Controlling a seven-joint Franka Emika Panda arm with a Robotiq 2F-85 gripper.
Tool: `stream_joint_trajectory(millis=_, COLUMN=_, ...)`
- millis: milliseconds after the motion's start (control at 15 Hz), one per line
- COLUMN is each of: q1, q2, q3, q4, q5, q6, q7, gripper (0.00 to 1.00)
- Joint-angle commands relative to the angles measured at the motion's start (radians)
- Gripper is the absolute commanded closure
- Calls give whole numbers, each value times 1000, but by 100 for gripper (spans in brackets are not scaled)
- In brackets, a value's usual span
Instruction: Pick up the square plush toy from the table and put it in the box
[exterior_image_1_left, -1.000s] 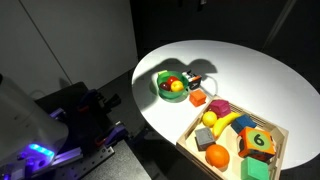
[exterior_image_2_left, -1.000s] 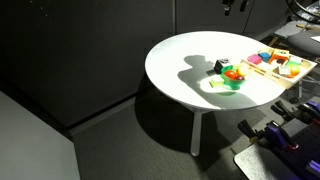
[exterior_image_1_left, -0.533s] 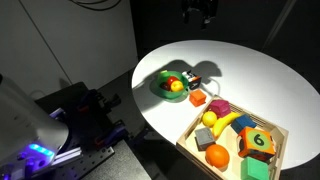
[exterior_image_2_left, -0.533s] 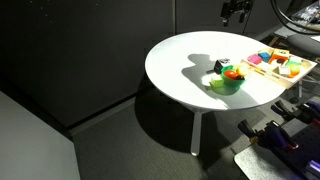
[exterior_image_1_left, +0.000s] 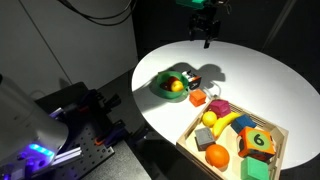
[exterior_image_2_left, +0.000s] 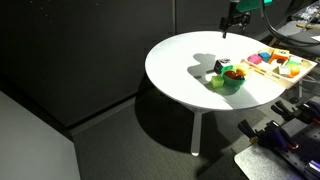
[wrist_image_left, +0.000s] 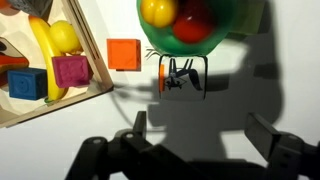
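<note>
The gripper (exterior_image_1_left: 204, 35) has descended into upper centre of frame, fingers wide apart, holding nothing; square plush toy (exterior_image_1_left: 193, 78) sits mid-frame beside green bowl (exterior_image_1_left: 168, 86); approach under way, grasp not begun.

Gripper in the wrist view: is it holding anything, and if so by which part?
Nothing is held. The gripper is open and empty; the square plush toy lies on the table beside the green bowl.

The square plush toy (wrist_image_left: 182, 75) sits on the table (wrist_image_left: 60, 140) beside the bowl (wrist_image_left: 228, 30), near the box (wrist_image_left: 95, 55).
</note>
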Motion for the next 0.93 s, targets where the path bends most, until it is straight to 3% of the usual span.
stream_joint_trajectory(millis=0, q1=-8, q2=62, q3=-2, q4=42, q5=-22, q6=24, q7=5, gripper=0)
stream_joint_trajectory(millis=867, q1=8, q2=249, q3=1, q4=134, q5=-90, q6=22, q7=-44, gripper=0)
